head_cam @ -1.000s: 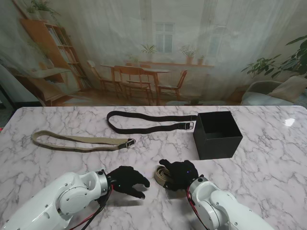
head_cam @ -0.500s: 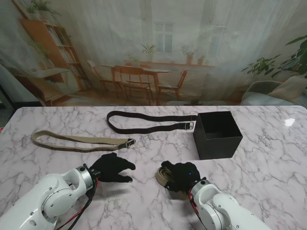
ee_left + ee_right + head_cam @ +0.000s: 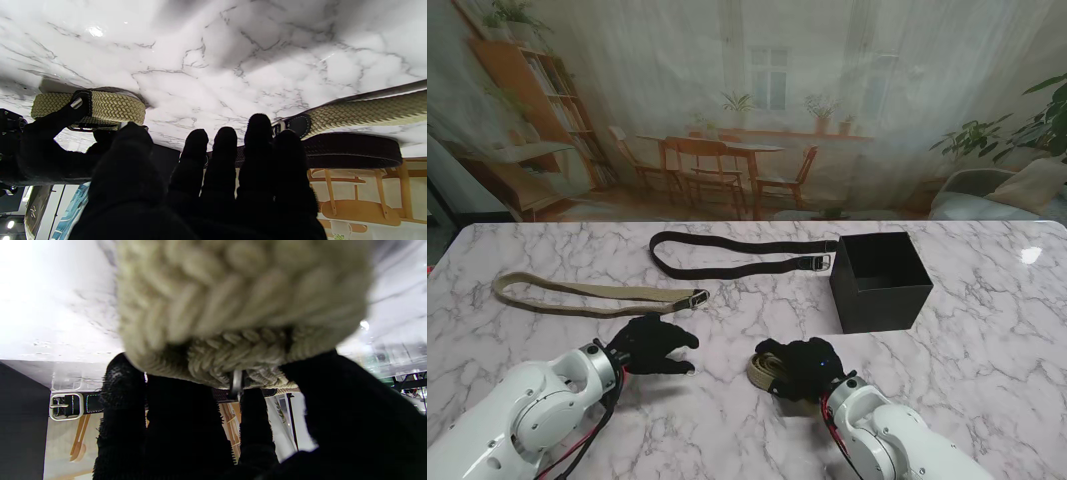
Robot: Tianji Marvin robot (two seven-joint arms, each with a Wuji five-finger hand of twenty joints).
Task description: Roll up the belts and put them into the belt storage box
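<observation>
Marble table [image 3: 987, 380], coiled beige woven belt [image 3: 762, 366] in right hand [image 3: 805, 366]

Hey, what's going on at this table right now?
A two-armed robot is packing belts. Its right hand grips a rolled beige belt near the table's front edge. The left hand hovers open, holding nothing, near the buckle end of a flat beige belt. A black belt lies unrolled farther back, beside the black storage box, which looks empty.
</observation>
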